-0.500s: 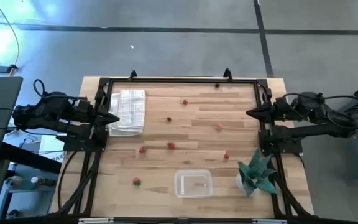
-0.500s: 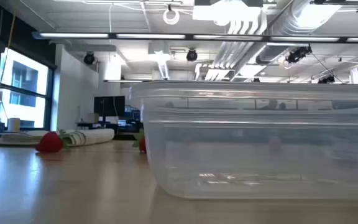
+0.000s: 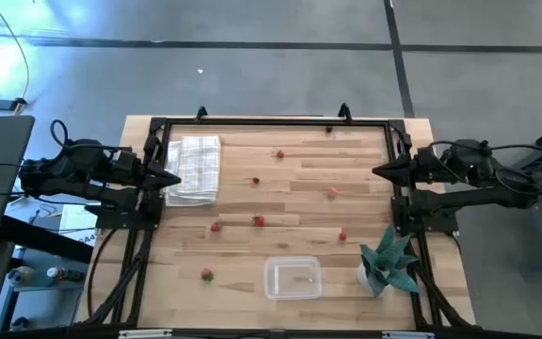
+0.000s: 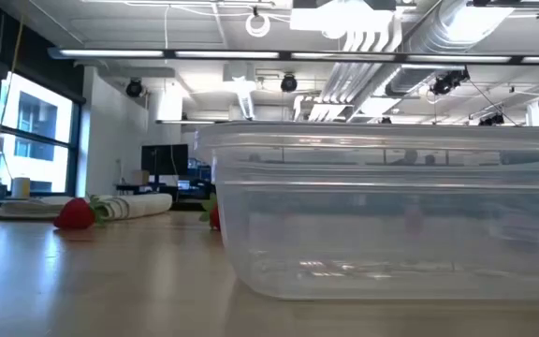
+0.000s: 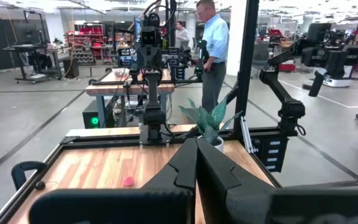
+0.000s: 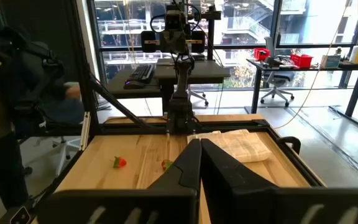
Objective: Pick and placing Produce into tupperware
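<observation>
The left gripper (image 3: 169, 177) waits at the table's left edge with its fingers pressed together, tips over the edge of the cloth (image 3: 194, 169). The right gripper (image 3: 381, 170) waits at the right edge, fingers likewise closed and holding nothing. Berries (image 3: 259, 220) lie scattered on the wood between the two grippers, all well apart from both. The tub (image 3: 293, 279) sits empty near the front edge, nearer the right gripper, just beside the plant (image 3: 390, 261).

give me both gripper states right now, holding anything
Left gripper: shut, holding nothing, parked at the table's left edge.
Right gripper: shut, holding nothing, parked at the right edge.
</observation>
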Controlling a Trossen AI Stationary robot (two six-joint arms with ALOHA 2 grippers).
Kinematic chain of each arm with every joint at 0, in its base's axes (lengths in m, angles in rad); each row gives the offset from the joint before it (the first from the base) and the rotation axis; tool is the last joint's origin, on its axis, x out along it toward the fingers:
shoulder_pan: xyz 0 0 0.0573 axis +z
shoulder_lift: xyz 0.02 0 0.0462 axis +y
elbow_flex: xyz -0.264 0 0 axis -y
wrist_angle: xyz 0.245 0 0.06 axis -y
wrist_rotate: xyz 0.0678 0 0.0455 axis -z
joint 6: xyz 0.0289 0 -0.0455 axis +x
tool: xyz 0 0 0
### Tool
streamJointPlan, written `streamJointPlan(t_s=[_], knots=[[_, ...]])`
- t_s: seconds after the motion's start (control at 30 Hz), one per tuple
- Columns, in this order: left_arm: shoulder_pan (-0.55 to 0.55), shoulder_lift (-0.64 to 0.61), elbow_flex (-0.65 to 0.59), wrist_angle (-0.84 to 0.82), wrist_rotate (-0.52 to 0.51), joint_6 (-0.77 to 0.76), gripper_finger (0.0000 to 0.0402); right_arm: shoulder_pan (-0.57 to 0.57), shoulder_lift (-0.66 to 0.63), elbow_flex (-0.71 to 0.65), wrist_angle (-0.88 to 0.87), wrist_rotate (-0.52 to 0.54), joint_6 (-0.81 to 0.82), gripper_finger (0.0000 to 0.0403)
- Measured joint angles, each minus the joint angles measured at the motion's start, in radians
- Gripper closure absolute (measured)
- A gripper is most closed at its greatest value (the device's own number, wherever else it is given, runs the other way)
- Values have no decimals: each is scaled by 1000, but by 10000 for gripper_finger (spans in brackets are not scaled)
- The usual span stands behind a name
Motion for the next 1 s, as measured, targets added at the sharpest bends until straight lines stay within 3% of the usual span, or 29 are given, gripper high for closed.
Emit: streamJointPlan(t_s=[0.7, 0.9, 1.0], knots=[[0, 0, 0, 0, 0, 0, 401, 0, 0, 0, 0, 0, 0, 402], [0, -1, 0, 61, -130, 116, 401, 0, 0, 0, 0, 0, 0, 402], [0, 0, 0, 59, -135, 148, 401, 0, 0, 0, 0, 0, 0, 402]])
